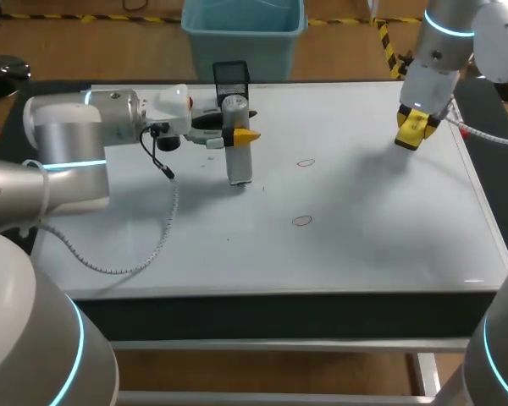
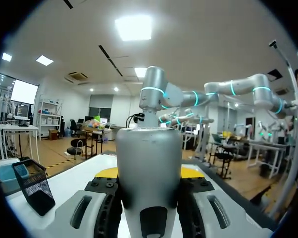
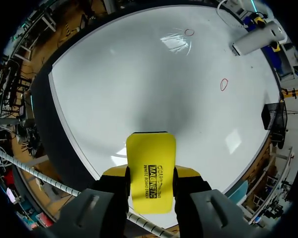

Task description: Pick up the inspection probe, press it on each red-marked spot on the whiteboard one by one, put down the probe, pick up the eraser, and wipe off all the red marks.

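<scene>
The grey cylindrical probe (image 1: 239, 144) is held upright with its lower end above the whiteboard (image 1: 364, 245), left of the two red marks (image 1: 306, 162) (image 1: 301, 221). My left gripper (image 1: 237, 127) is shut on its upper part. In the left wrist view the probe (image 2: 149, 168) fills the gap between the fingers (image 2: 107, 198). Above the board's far right corner, my right gripper (image 1: 415, 128) is shut on the yellow eraser (image 1: 413, 125). The right wrist view shows the eraser (image 3: 150, 171) clamped between its fingers, with both red rings (image 3: 224, 84) (image 3: 189, 32) and the probe (image 3: 258, 39) far ahead.
A black mesh holder (image 1: 231, 76) stands at the board's far edge, just behind the probe, and shows beside the left gripper (image 2: 34, 186). The left arm's cable (image 1: 152, 245) loops over the left part of the board.
</scene>
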Robot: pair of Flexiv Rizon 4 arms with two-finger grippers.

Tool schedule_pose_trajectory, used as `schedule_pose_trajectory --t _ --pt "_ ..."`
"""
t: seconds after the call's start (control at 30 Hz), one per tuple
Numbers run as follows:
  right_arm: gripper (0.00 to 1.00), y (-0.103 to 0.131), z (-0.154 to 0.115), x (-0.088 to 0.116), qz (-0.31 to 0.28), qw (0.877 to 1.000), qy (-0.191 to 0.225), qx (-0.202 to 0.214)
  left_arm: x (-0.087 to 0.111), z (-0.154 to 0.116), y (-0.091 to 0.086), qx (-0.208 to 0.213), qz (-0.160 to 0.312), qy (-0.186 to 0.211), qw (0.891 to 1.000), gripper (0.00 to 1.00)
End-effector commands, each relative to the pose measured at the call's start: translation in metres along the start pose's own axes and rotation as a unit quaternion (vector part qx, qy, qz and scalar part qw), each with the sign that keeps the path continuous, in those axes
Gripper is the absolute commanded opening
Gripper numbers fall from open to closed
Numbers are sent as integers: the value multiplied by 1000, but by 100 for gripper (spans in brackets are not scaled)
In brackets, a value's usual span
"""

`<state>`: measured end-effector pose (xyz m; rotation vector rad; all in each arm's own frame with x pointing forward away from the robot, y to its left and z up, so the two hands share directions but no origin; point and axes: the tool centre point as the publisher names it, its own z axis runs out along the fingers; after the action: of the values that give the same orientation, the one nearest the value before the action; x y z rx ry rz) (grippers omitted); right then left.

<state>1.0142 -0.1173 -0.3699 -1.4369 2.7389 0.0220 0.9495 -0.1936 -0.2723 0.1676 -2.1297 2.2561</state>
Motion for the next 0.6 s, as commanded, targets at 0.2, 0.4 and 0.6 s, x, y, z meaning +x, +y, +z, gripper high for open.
schedule_pose_trajectory --t 0.2,0.4,0.6 --pt "0 0 -1 0 -1 1000 2 1 -4 8 9 -3 -4 11 1000 0" --pt "0 0 -1 0 -1 1000 2 1 -5 13 11 -13 -4 15 1000 0" --pt "0 0 -1 0 -1 1000 2 1 -5 14 11 -16 -4 15 1000 0"
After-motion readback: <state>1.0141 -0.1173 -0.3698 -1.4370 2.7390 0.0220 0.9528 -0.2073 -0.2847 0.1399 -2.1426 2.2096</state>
